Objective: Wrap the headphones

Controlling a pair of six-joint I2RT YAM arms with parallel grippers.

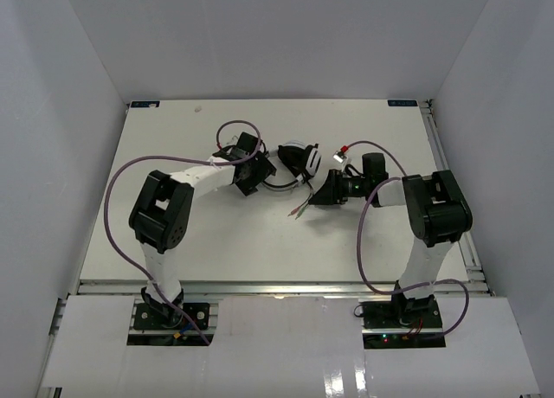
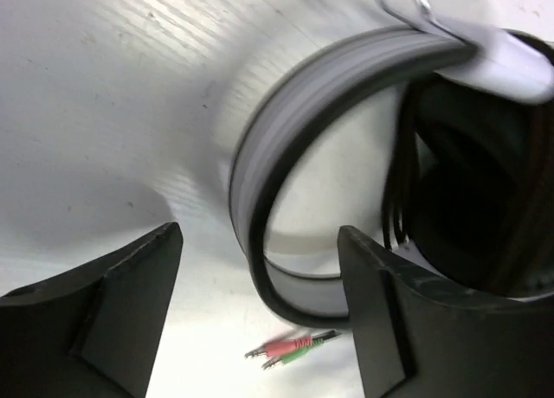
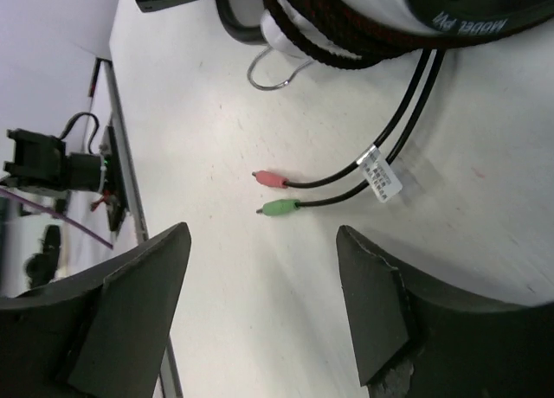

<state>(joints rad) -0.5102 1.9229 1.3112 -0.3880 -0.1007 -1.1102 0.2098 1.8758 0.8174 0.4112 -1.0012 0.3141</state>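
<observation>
- We judge the wrapping well along: on the right wrist view most of the cord (image 3: 320, 26) lies in dark coils around an ear cup, with only a short tail free.
- The headphones (image 1: 299, 158) sit on the table (image 1: 260, 242) near its middle, between the two arms.
- The tail ends in the pink and green plugs (image 3: 277, 208), which lie flat on the table just below the ear cup.
- The left gripper (image 2: 260, 234) is spread wide and grips nothing. The headband (image 2: 260, 147) curves through the gap between its jaws.
- The right gripper (image 3: 264, 234) is also wide open and empty, hovering just above the plugs.
- Next, we think the right gripper must pinch the tail near the plugs and carry it round the cup, while the left closes on the headband to steady it.
</observation>
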